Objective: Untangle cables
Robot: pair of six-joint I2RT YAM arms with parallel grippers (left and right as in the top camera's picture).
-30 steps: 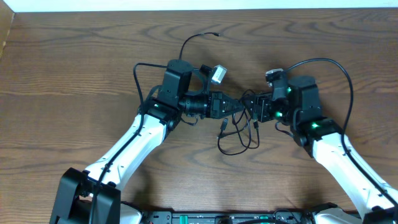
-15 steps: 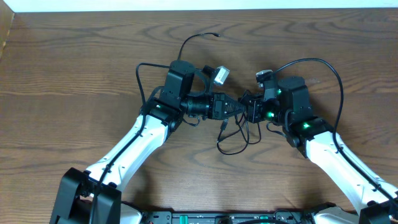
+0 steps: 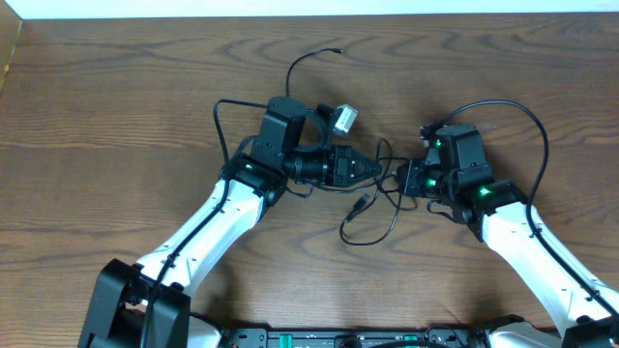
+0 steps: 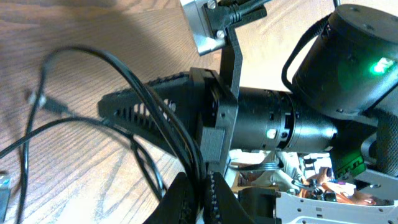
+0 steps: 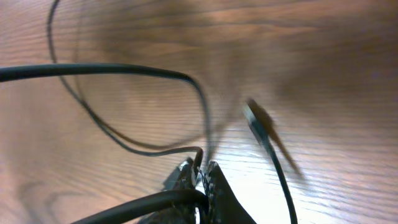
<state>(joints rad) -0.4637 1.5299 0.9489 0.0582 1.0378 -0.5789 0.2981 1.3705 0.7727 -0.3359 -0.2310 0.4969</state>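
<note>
A thin black cable [image 3: 379, 220] hangs in loose loops above the wooden table between my two grippers, one small plug end [image 3: 360, 203] hanging above the wood. My left gripper [image 3: 375, 171] points right and is shut on strands of this cable [image 4: 134, 78], pinched between its fingertips [image 4: 184, 198]. Facing it a short way to the right, my right gripper [image 3: 399, 180] is shut on a thin strand [image 5: 155, 151] that bends into its tips [image 5: 200, 174]. A blurred plug [image 5: 258, 124] hangs just right of them.
The right arm's black body [image 4: 348, 56] with a green light fills the left wrist view close ahead. Thick black arm leads arch over each arm [image 3: 527, 121] [image 3: 295, 66]. The table's far edge [image 3: 309, 14] runs along the top.
My right gripper was open, moved in toward the left gripper, closed on the cable, then drew back to the right. The loops and the plug shifted with it. The left gripper stayed shut.
</note>
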